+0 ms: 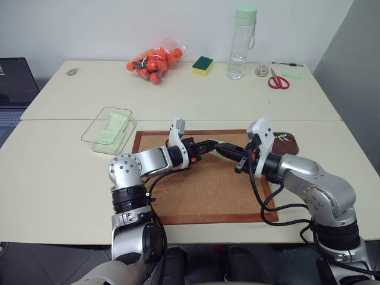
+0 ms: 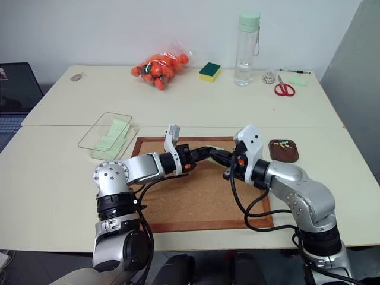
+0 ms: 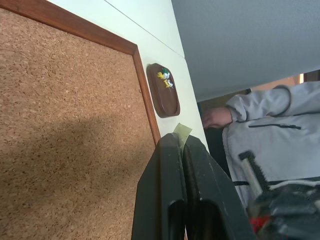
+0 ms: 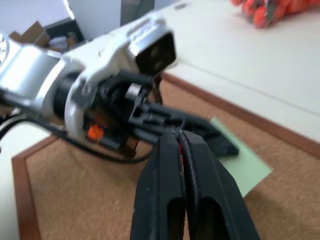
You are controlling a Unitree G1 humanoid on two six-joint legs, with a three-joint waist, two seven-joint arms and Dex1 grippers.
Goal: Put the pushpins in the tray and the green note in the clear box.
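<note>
Left gripper [image 3: 182, 144] pinched fully shut on one corner of the green note [image 4: 246, 166], held well above the cork board [image 1: 202, 196], near its far edge. Right gripper [image 4: 181, 136] also closed tight, tips meeting the left gripper's tips at the note. A thin red streak between its fingers, apparently a pushpin.

Step in hand, as judged: take the pushpin to the tray with the right gripper while the left holds the note; next, carry the note to the clear box [image 1: 89, 134], well apart to the left on the table.
- Draw the right gripper clear first, so the thin paper is not dragged or torn.
- Keep the left pinch firm; lift slightly before crossing the board's frame.
- Release low over the box so the slip does not drift.

Count:
- green note in grip: one
- pale green slips already in the box: apparently two
- tray [image 2: 291, 157]: one, beside the board's right edge
- pushpins [image 2: 282, 143] in the tray: a small cluster, too small to count
- pins on the board: none seen
</note>
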